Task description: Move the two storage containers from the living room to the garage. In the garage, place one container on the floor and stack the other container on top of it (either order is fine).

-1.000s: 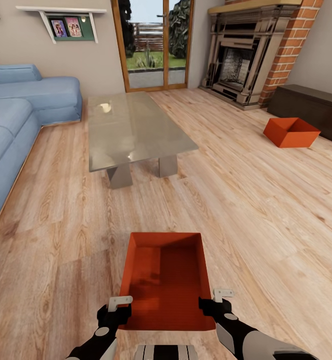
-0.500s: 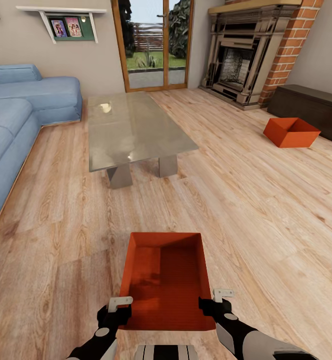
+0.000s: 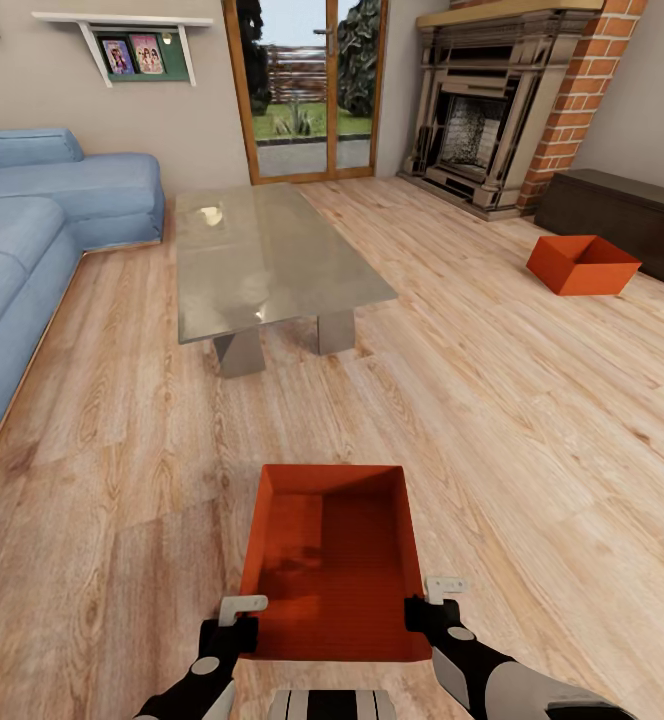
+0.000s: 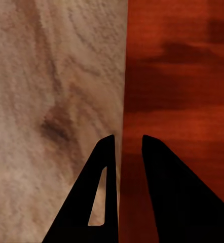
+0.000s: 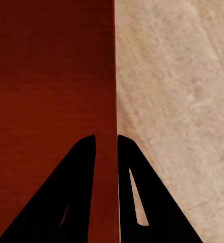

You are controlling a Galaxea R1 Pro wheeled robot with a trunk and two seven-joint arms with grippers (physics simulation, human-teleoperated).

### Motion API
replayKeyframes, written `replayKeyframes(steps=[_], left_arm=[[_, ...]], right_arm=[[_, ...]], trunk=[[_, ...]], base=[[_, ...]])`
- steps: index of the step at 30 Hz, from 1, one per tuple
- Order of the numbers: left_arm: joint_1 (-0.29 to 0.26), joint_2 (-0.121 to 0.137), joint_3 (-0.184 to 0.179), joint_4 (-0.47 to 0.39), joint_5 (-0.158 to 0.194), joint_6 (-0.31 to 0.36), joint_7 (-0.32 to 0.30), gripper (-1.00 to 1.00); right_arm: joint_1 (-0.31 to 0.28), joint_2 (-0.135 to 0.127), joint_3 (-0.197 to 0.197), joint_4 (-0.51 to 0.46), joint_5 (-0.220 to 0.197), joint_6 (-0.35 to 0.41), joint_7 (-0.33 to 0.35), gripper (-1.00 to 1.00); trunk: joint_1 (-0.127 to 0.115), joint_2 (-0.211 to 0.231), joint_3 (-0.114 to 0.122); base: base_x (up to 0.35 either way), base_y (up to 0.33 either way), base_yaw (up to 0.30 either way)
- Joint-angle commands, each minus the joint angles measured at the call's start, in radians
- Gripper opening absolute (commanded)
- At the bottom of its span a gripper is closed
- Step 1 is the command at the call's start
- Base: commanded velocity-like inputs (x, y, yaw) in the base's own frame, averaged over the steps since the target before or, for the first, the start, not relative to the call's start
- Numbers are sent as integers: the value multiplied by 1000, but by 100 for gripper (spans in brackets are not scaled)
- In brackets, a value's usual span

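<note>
A blue corner sofa (image 3: pixel 42 230) fills the far left of the living room. To its right stands the glass coffee table (image 3: pixel 262 255) on the light wood-plank floor (image 3: pixel 532 430). In the near middle, just in front of the robot, one orange-red storage container (image 3: pixel 332 560) sits on the planks, open side up. The left end effector (image 3: pixel 234 622) straddles that container's left wall near its near corner: in the left wrist view one finger (image 4: pixel 104 192) is outside the wall and the other inside, narrowly parted around it. The right end effector (image 3: pixel 424 608) straddles the right wall likewise, its fingers (image 5: pixel 84 187) close against the thin wall. Far right, the second storage container (image 3: pixel 582 265) rests on the floor beside a dark low cabinet (image 3: pixel 622 215), near the brick fireplace (image 3: pixel 482 120).
</note>
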Motion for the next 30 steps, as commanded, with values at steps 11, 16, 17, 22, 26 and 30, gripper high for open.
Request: replayKeyframes(steps=[11,16,17,22,26,30], left_arm=[[-1,1,15,2,2,-5,24,-100],[-1,0,14,1,1,-5,24,-100],[-1,1,13,1,1,-5,24,-100],[-1,1,13,1,1,-5,24,-100],[-1,1,13,1,1,-5,24,-100],[-1,1,13,-1,1,-5,24,-100]], right_arm=[[-1,0,-16,1,-12,-5,-10,-100],[-1,0,-16,1,-12,-5,-10,-100],[-1,0,-16,1,-12,-5,-10,-100],[-1,0,-17,1,-16,-5,-12,-100],[-1,0,-17,1,-15,-5,-13,-100],[-1,0,-16,1,-15,-5,-13,-100]], trunk=[[0,0,-1],[-4,7,3],[-8,14,6],[-27,49,21],[-42,77,34],[-58,105,46]], base=[[0,0,0],[0,0,0],[0,0,0],[0,0,0],[0,0,0],[0,0,0]])
